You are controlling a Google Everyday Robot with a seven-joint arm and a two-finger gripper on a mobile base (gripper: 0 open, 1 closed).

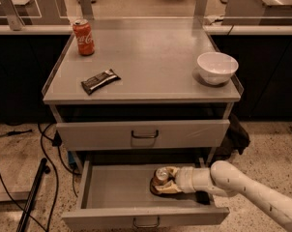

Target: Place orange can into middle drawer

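The orange can (161, 174) stands inside the open middle drawer (112, 192), right of its centre, silver top up. My gripper (164, 180) reaches in from the right on a white arm, and its fingers sit around the can, closed on it. The can's lower part is hidden by the gripper. The drawer is pulled out, its front with a small dark handle (146, 222) at the bottom of the view.
The grey drawer above (144, 133) is shut. On the cabinet top are a red cola can (83, 37) at back left, a dark snack bar (100, 80) and a white bowl (217, 67) at right. Cables and a dark pole lie on the floor at left.
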